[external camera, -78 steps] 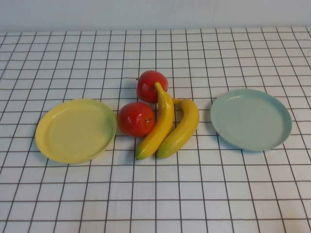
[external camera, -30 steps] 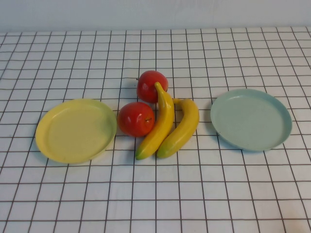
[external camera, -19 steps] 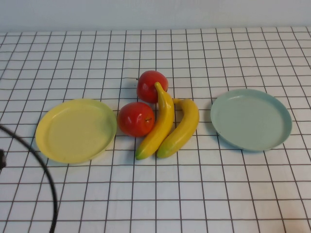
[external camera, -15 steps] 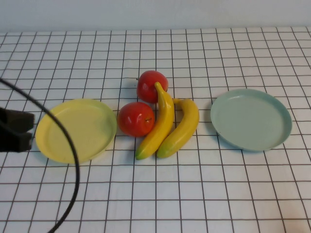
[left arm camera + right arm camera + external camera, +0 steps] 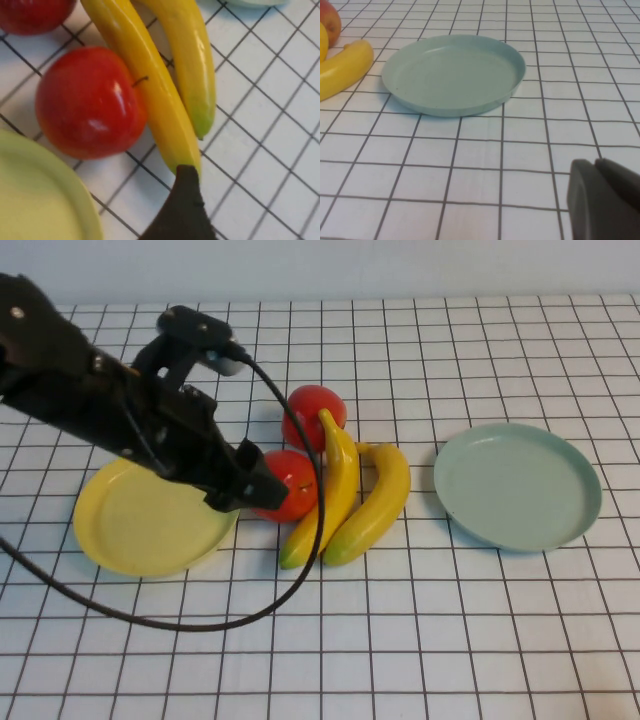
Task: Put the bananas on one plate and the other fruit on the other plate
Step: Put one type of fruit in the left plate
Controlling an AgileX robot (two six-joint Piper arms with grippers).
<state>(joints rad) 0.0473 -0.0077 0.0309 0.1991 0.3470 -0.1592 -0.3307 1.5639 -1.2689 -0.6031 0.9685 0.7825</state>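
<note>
Left of the bananas [image 5: 348, 495], the yellow plate [image 5: 130, 525] lies bare while the left end effector [image 5: 250, 485], grip unreadable, hangs at the nearer red apple [image 5: 292, 483], likely needing to grasp it; the right end effector [image 5: 600, 200], grip unreadable, sits near the bare blue-green plate [image 5: 517, 485].

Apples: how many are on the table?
2. One apple lies farther back, touching a banana; the nearer apple sits by the yellow plate, partly behind the left gripper.

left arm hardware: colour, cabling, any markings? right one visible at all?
Left arm: matte black, blocky links, one thin black cable looping off it; no markings seen. Left gripper: black, tapered, by the near red apple. Right gripper: only a dark grey rounded tip shows.
</note>
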